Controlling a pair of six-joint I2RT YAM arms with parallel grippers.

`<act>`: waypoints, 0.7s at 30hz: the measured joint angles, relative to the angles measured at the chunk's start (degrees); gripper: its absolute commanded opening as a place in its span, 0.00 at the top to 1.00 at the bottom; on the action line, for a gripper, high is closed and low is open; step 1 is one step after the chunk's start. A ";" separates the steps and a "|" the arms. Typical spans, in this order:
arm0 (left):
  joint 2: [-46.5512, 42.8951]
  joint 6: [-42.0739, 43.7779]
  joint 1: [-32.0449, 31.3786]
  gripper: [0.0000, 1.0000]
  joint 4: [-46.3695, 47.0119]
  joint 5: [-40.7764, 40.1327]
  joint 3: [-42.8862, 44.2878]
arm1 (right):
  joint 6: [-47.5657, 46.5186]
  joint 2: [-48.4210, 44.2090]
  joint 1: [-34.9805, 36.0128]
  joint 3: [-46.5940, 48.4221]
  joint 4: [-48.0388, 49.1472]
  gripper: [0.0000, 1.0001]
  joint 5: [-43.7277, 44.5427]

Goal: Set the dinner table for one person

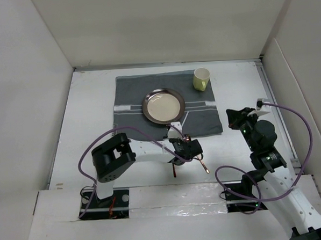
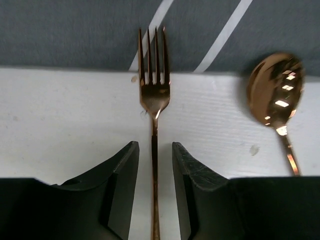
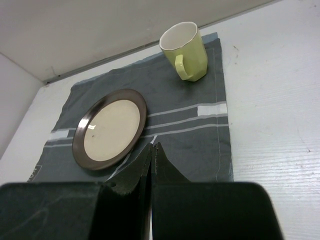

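My left gripper (image 2: 153,150) has its jaws apart, straddling the fork (image 2: 154,95) at its handle without pinching. I judge the fork set down: it lies on the dinner table (image 2: 65,120), tines over the mat (image 2: 75,30) edge, 1 spoon (image 2: 276,90) just beside it. My right gripper (image 3: 151,150) is pressed together, empty, parked clear of plate (image 3: 111,127) and cup (image 3: 186,47) — nothing blocks a lift-off.

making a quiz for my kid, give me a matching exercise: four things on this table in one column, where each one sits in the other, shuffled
1 plate
2 mug
3 fork
4 spoon

a far right corner of the mat
b between the fingers of the open left claw
c middle of the mat
d just right of the fork

Pairs: 1-c, 2-a, 3-b, 4-d
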 measured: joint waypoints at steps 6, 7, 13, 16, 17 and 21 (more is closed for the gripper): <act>-0.42 -1.25 -0.83 0.71 1.84 0.33 -2.58 | 0.02 -0.33 0.00 0.00 -0.20 1.00 -0.15; -1.38 -1.20 -0.59 0.73 2.67 0.46 -3.78 | 0.02 -0.33 0.00 0.00 -0.22 1.00 -0.15; -3.69 -0.55 0.94 0.78 6.56 1.86 -7.87 | 0.02 -0.31 0.00 0.00 -0.22 1.00 -0.15; -3.72 -0.20 0.83 0.78 7.78 1.84 -8.22 | 0.02 -0.28 0.00 0.00 -0.22 1.00 -0.22; -3.72 -0.07 0.79 0.78 8.17 1.81 -8.33 | 0.02 -0.28 0.00 0.00 -0.22 1.00 -0.24; -3.72 0.50 0.70 0.90 9.44 2.08 -8.46 | 0.02 -0.26 0.00 0.00 -0.22 1.00 -0.46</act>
